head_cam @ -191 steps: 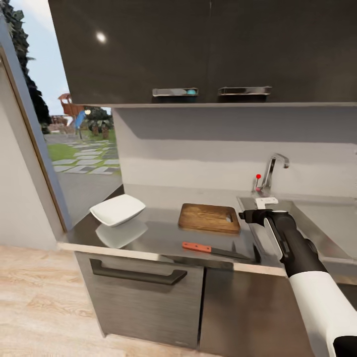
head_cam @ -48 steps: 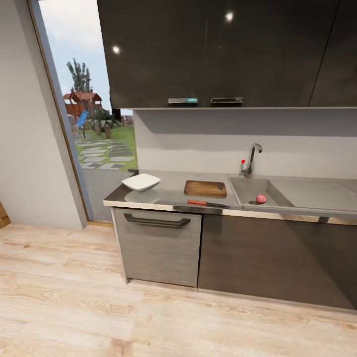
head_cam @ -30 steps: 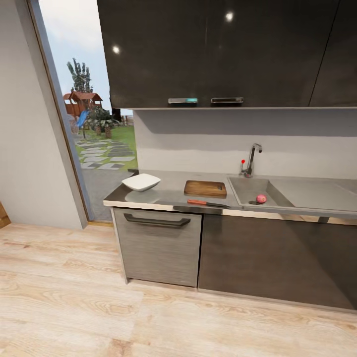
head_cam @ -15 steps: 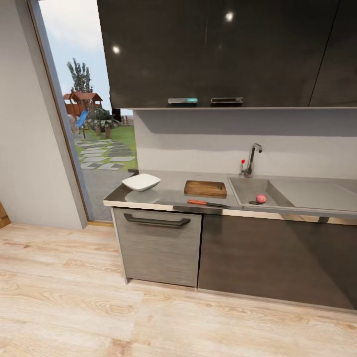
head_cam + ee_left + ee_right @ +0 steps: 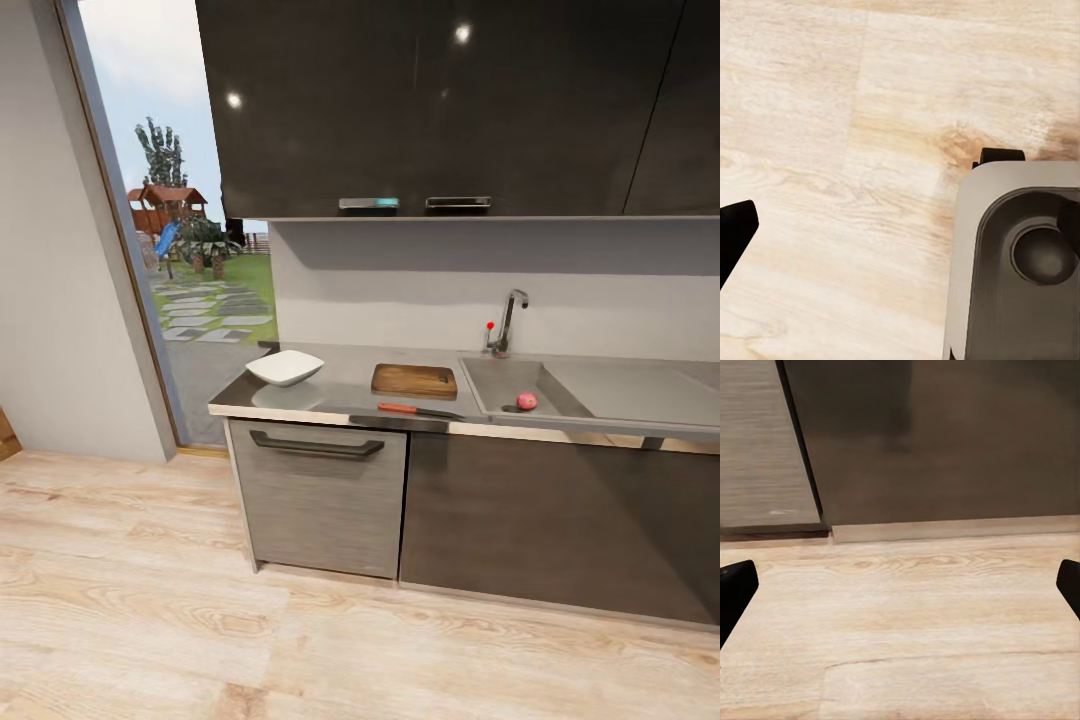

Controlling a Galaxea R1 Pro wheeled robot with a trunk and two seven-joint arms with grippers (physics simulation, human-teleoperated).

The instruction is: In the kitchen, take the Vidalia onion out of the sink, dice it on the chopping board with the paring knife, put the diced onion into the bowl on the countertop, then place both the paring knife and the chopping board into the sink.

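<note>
**While the onion is waiting in the sink, no job is done yet**

While the robot is standing back from the kitchen, nothing in the task is looking done. The onion [image 5: 526,401] is sitting in the sink [image 5: 497,384], a small pink-red ball near the drain, and it is looking whole. The chopping board [image 5: 414,380] is lying bare on the countertop [image 5: 340,385], just beside the sink. The paring knife [image 5: 418,409] is lying near the front edge, in front of the board and apart from it. The bowl [image 5: 285,367] is sitting further along by the doorway, with nothing showing in it.

The right gripper [image 5: 900,585] is pointing at the wooden floor [image 5: 200,600] and the dark cabinet doors [image 5: 945,435]; its two black fingertips are showing far apart at the picture's edges, holding nothing. The left gripper [image 5: 735,232] is looking down at the floor and the robot's grey base [image 5: 1020,262]. Both black fingertips are showing far apart, so I can tell it is wide open.

Everything is waiting: picking up the onion, dicing it, filling the bowl, then putting knife and board into the sink.
</note>
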